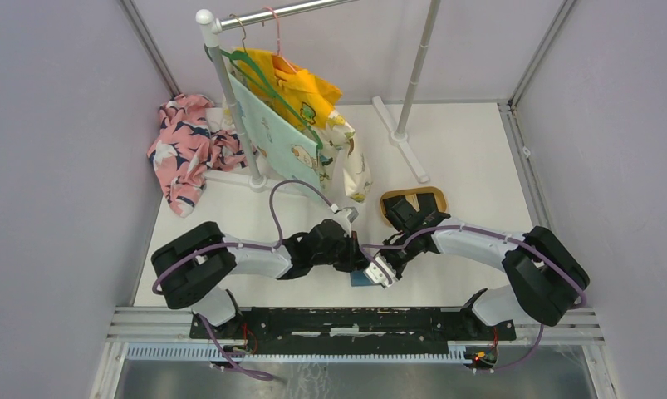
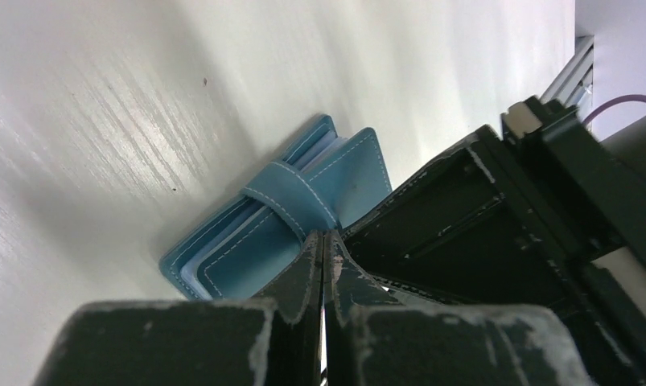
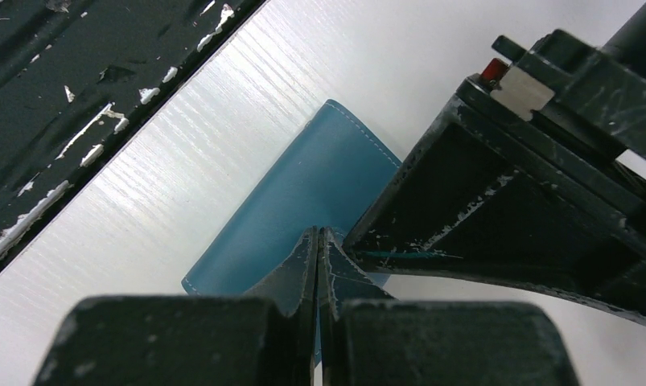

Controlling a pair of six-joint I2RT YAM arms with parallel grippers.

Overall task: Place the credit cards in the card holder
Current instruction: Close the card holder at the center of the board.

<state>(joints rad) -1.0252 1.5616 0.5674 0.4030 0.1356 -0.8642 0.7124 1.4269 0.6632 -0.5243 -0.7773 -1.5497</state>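
Card holder (image 2: pixel 247 253) from my left wrist: it lies folded shut on the white table (image 2: pixel 102 112), teal cover up. Its snap tab wraps over the edge, and paler blue slot layers show along the open side. My left gripper (image 2: pixel 323 241) has its fingers pressed together with only a hairline slit between them. Their tips sit right at the tab; I cannot tell whether they pinch any of it or merely touch.

From my right wrist, the card holder shows as a plain teal panel with white stitching, flat on the table. My right gripper (image 3: pixel 316 237) is likewise closed, finger against finger, its tips over the near part of that panel, with nothing showing between them. The black body of my left gripper fills the right side of this view, just beside mine. A scuffed black rail (image 3: pixel 78 80) crosses the upper left corner.

From above, both arms reach inward and the two grippers meet at the middle of the table, near its front edge. A small corner of the teal card holder peeks out below them. Behind my right arm sits a tan oval tray (image 1: pixel 439 199) with something dark in it, too small to make out. Farther back stands a clothes rack (image 1: pixel 230 100) hung with garments (image 1: pixel 301 90), yellow and pale. A pink floral cloth (image 1: pixel 184 141) lies heaped at the far left.
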